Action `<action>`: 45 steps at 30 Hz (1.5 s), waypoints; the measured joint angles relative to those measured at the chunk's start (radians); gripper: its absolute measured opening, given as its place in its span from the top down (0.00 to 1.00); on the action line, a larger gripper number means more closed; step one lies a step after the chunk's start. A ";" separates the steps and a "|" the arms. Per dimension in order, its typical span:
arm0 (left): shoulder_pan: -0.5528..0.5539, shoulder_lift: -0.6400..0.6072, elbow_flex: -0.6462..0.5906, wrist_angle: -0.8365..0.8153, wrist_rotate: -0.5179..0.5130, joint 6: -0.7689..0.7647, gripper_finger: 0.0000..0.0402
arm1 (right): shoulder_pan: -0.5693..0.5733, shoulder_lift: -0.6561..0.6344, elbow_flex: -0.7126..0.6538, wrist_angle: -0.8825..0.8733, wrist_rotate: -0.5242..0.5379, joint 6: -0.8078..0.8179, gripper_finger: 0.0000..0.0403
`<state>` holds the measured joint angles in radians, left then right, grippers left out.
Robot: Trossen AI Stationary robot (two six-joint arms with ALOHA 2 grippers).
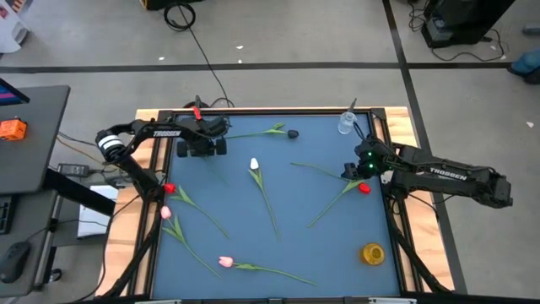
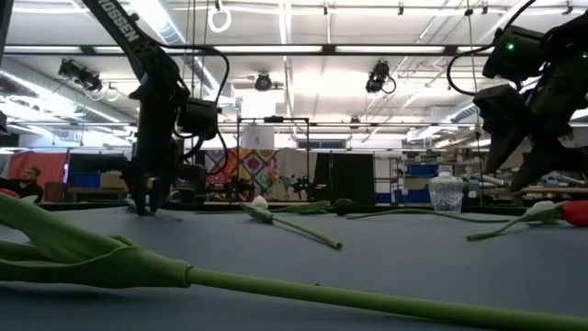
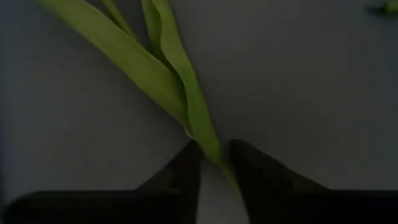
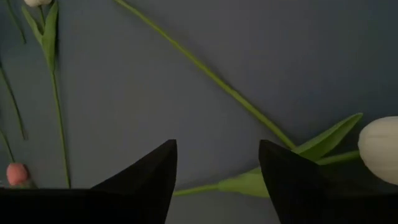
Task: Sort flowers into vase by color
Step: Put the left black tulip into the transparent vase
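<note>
**Left hand down on a tulip stem, right hand poised over two more**

The flowers lie scattered flat on the blue table (image 1: 278,253). A black-headed tulip (image 1: 292,133) lies just to the right of the left hand (image 1: 201,149), its stem running back toward that hand. In the left wrist view the hand's two dark fingers (image 3: 180,174) are drawn narrow on either side of a thin green stem with long leaves (image 3: 186,106), the stem passing right between them; whether they actually pinch it cannot be told. From the low view this hand stands with its tips down at the table surface.

A white tulip (image 1: 254,165) lies between the two hands, nearer the left one. A red tulip (image 1: 364,188) rests just beside and below the right hand (image 1: 356,171), and the right wrist view shows another white head (image 4: 379,149) close past its fingers. The right hand is spread wide and holds nothing, raised off the table.

Further from both hands, a red head (image 1: 170,189) and a pink head (image 1: 165,213) sit by the left edge, and a pink tulip (image 1: 225,263) lies near the front. A clear glass vase (image 1: 346,124) stands behind the right hand; a yellow vase (image 1: 373,252) stands toward the front right corner.
</note>
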<state>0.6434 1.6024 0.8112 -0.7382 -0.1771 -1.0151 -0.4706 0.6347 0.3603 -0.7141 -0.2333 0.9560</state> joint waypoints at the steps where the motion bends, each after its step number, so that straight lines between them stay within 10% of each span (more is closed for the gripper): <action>1: -0.004 -0.009 -0.001 0.001 -0.004 0.014 0.85 | 0.004 0.000 0.000 0.000 0.009 0.013 0.44; 20: -0.189 -0.334 -0.003 0.133 -0.012 0.361 0.99 | 0.135 0.000 0.000 0.067 0.093 0.355 0.61; 27: -0.221 -0.399 -0.003 0.430 0.215 0.787 0.99 | 0.297 0.000 0.000 0.331 0.266 0.487 0.61; 45: -0.334 -0.289 0.081 1.020 0.294 0.937 0.94 | 0.398 0.001 0.039 0.468 0.254 0.196 0.61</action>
<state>0.3094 1.3135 0.8926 0.2819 0.1167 -0.0780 -0.0727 0.6361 0.3993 -0.2456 0.0202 1.1522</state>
